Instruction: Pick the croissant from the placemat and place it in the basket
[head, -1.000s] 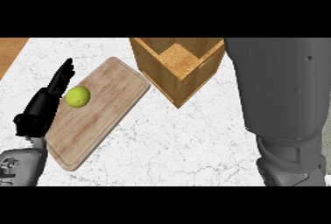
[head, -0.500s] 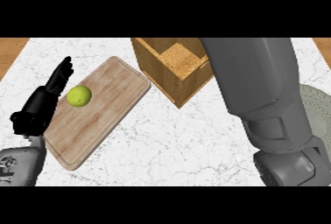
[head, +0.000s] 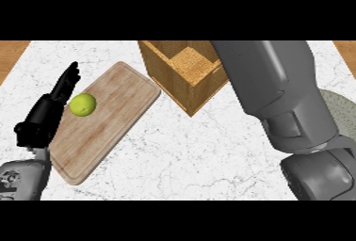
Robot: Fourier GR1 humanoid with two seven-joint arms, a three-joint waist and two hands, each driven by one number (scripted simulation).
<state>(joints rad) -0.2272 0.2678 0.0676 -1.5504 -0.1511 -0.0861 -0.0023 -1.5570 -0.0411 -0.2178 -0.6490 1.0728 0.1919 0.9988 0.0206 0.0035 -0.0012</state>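
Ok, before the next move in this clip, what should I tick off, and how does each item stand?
1. Croissant in sight: cannot tell. It shows nowhere, and the right forearm covers most of the placemat.
2. Croissant held in the right hand: cannot tell. That hand is out of view.
3. Basket upright with its mouth facing up: ok.
4. Left hand away from the basket: ok. It rests open at the left, beside the cutting board.
5. Lime out of the path: ok. It lies on the cutting board, apart from the basket.
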